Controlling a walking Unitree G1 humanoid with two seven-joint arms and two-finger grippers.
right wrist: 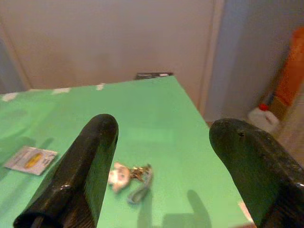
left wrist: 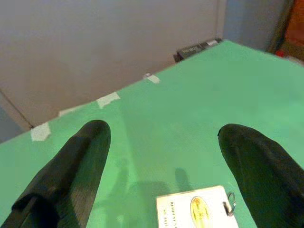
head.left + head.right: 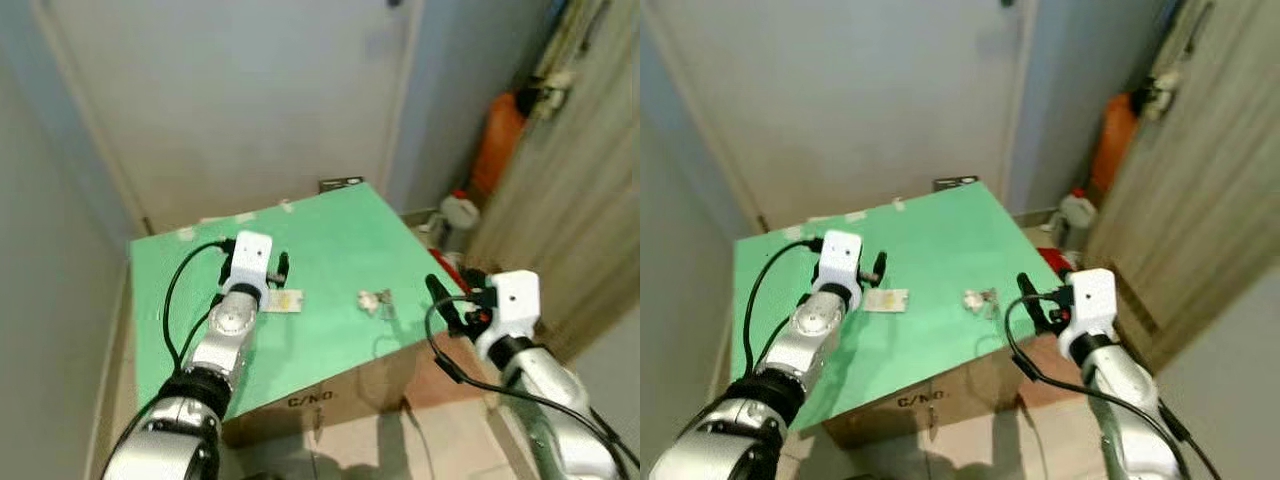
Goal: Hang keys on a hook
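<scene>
Left gripper (image 3: 283, 266) spread empty over a card (image 3: 283, 301), right gripper (image 3: 450, 305) spread empty off the green tabletop's (image 3: 330, 230) right edge, keys (image 3: 375, 300) between.

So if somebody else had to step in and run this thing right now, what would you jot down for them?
Left hand: open, empty, over the green table just behind a white card.
Right hand: open, empty, at the table's right edge.
Keys: lying loose on the table between the two hands, closer to the right one.
Done: nothing picked up.
Left: grab the keys, find a hook, hang them.
</scene>
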